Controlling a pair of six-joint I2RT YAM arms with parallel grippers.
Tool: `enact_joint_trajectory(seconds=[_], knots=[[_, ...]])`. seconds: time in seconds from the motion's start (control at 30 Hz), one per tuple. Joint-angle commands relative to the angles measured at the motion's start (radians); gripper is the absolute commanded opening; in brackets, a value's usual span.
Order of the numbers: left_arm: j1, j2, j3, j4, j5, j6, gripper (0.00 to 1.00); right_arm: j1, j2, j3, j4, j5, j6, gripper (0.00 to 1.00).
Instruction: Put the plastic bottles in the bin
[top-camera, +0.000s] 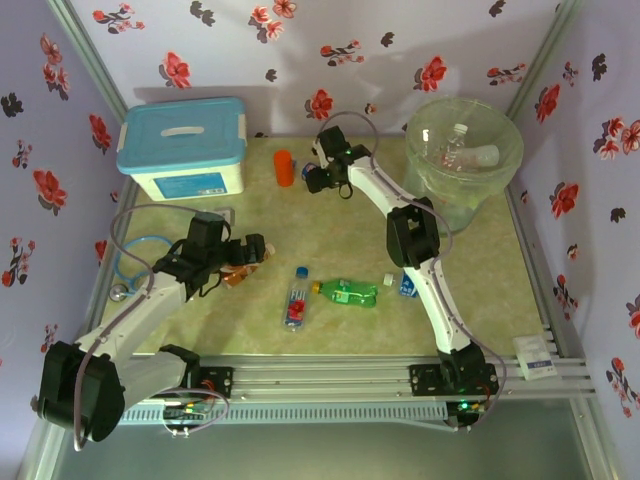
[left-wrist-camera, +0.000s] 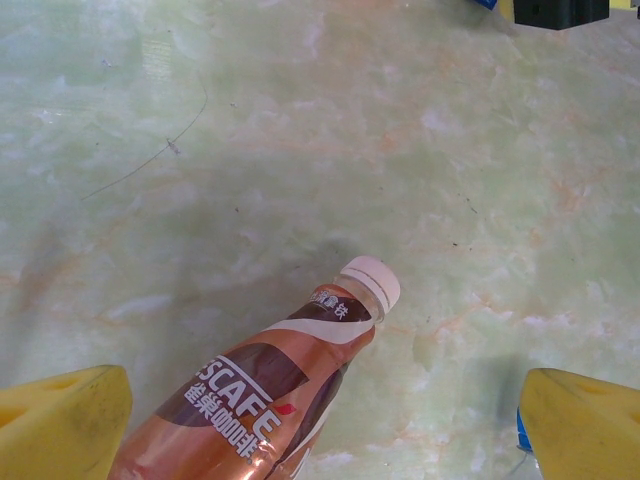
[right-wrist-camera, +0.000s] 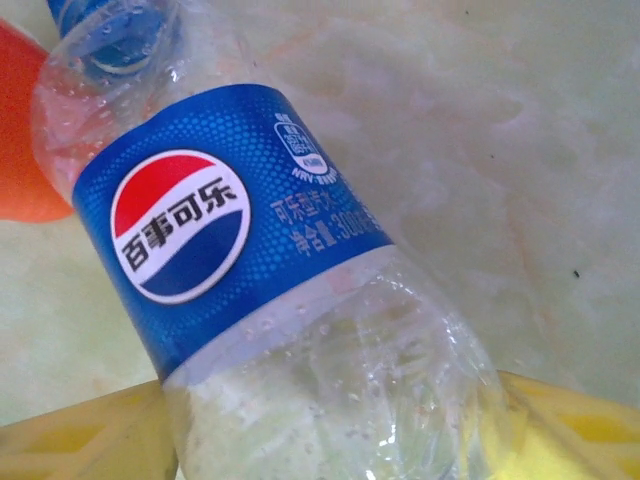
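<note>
My left gripper (left-wrist-camera: 320, 430) is open, its yellow fingers (left-wrist-camera: 60, 425) standing wide on either side of a brown coffee bottle (left-wrist-camera: 250, 400) with a white cap, which lies on the table without touching them. From above this gripper (top-camera: 250, 254) hovers over that bottle (top-camera: 240, 272). At the back, my right gripper (right-wrist-camera: 330, 440) is closing on a clear blue-labelled cola bottle (right-wrist-camera: 230, 230), not yet gripping it, next to an orange bottle (top-camera: 284, 167). The bin (top-camera: 500, 170), far right, holds clear bottles (top-camera: 470, 152).
A red-labelled clear bottle (top-camera: 296, 302), a green bottle (top-camera: 348, 292) and a small blue-labelled one (top-camera: 405, 285) lie mid-table. A blue-lidded white box (top-camera: 183, 147) stands at the back left. A blue cable loop (top-camera: 135, 262) lies at the left edge, a white packet (top-camera: 533, 355) near right.
</note>
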Motion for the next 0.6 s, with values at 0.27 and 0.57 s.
enact_joint_trajectory(seconds=[0.27,0.57], knots=[[0.007,0.017,-0.001,0.003,-0.013,0.003,1.00,0.005,-0.031,-0.005,0.003,-0.005,-0.027,0.57],[0.009,0.022,-0.004,0.007,-0.011,0.006,1.00,0.004,-0.259,-0.238,0.062,0.095,-0.021,0.56]])
